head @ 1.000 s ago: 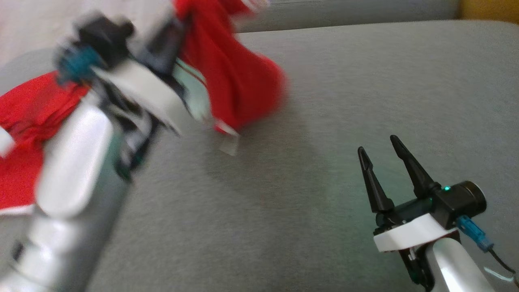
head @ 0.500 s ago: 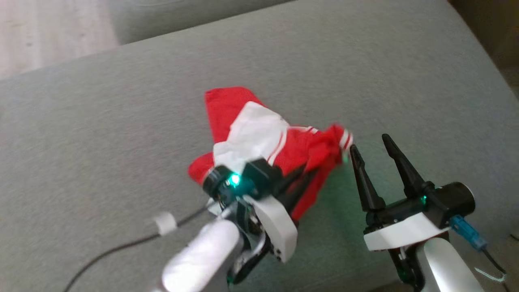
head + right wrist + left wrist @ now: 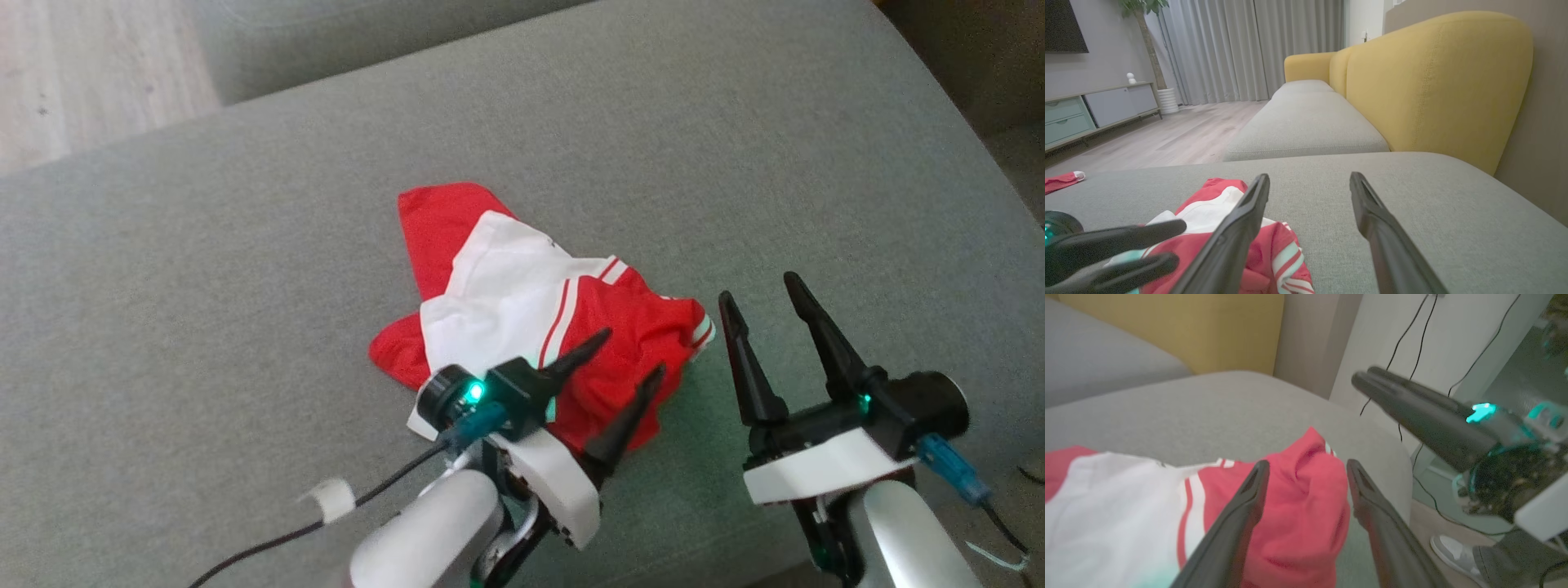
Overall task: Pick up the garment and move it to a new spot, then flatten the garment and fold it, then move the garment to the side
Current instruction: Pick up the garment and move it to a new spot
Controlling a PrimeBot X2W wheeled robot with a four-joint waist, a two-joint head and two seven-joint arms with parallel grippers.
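Garment (image 3: 506, 302) crumpled at frame centre, under spread left gripper (image 3: 633, 353); right gripper (image 3: 759, 287) spread too, lower right. Risk: fingertip snagging red fold on retreat, dragging cloth.

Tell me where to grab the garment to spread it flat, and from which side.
Probably the striped cuff at the garment's right edge. It sticks out from the bunched red cloth as a free edge and lies nearest the open right gripper. Come in from the right, low over the cushion, with one finger under the cuff, then pull outward.
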